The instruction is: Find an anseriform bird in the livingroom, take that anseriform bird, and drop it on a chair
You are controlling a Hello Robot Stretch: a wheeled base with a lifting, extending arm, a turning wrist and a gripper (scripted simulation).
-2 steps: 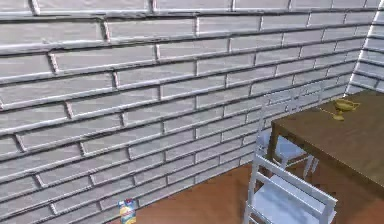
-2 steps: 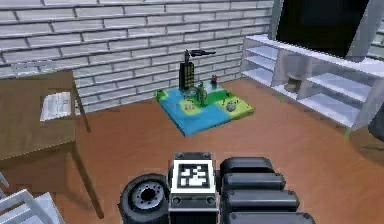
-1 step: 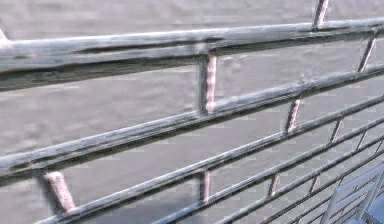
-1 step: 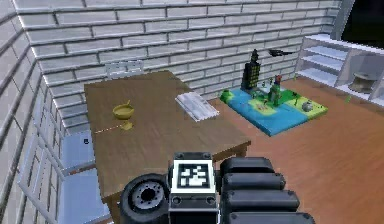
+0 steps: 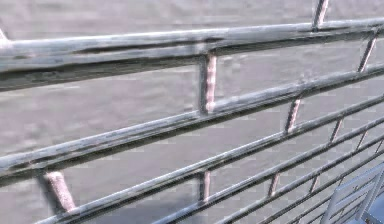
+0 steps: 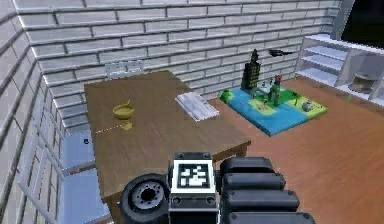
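Close ahead, a grey brick wall [image 5: 120, 100] faces you, likely so your arm side meets the brown wooden tabletop [image 6: 155, 135]. Its small yellowish lump [image 6: 123, 112] may be a bowl. I cannot tell the state of the gripper [image 6: 150, 198].

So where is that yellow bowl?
In the arm side view's left half, the yellow bowl stands on the wooden table, left of a flat white object.

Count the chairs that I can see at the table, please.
3, it seems: two grey-blue chairs left of the table in the arm side view, one beside its middle, one nearer the bottom edge, and a pale one behind the table's far side. Others may be hidden.
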